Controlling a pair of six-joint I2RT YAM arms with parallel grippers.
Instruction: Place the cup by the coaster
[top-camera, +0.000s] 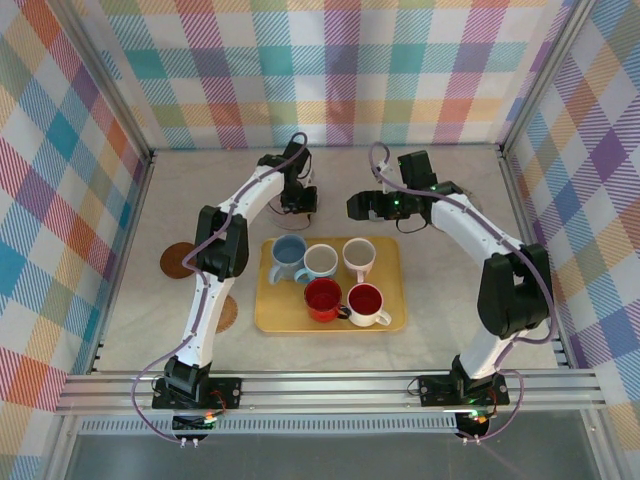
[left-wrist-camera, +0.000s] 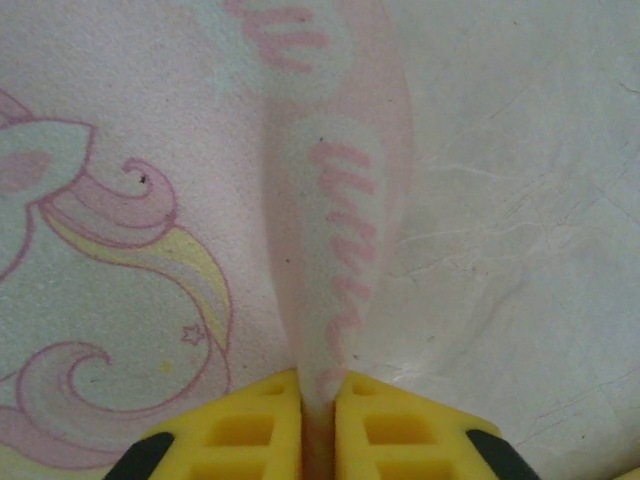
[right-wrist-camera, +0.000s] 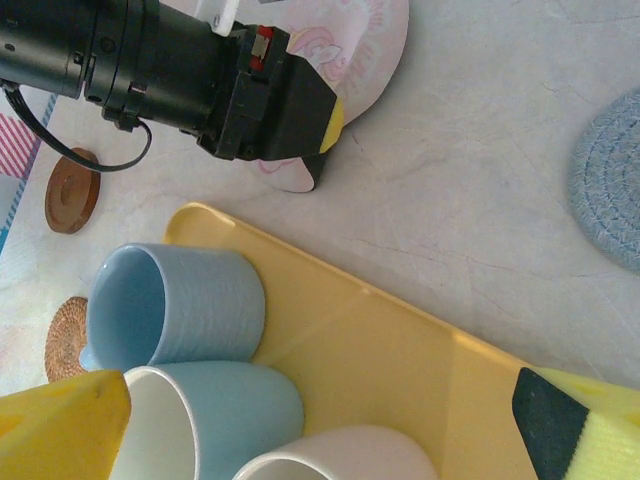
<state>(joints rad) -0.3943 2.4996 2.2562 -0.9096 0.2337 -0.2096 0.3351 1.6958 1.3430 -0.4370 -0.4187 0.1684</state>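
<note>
While we looked down along the left pincer (left-wrist-camera: 318, 388), its two yellow fingers (left-wrist-camera: 255, 425) stood drawn together on the edge (left-wrist-camera: 345, 210) of the pink unicorn mat (left-wrist-camera: 110, 260), one on each side, so we took it to be gripping the mat by that edge; how hard it pressed we could not tell. The mat lay flat just to the left of the fingertips and bare table (left-wrist-camera: 520, 200) lay to their right. The edge ran straight ahead from the fingertips as one long strip, in line with the pincer's own reach. The right pincer (right-wrist-camera: 322, 390) stood with jaws wide apart and held nothing. From it the mat lay ahead, beyond the yellow tray (right-wrist-camera: 400, 340), with a blue-grey woven coaster (right-wrist-camera: 612, 180) off to the right and a brown wooden coaster (right-wrist-camera: 72, 190) and a wicker coaster (right-wrist-camera: 62, 338) off to the left. We judged the right arm the one for the job, since it stood open near the cups, and the coming move to turn on which coaster was meant, for there were three
</note>
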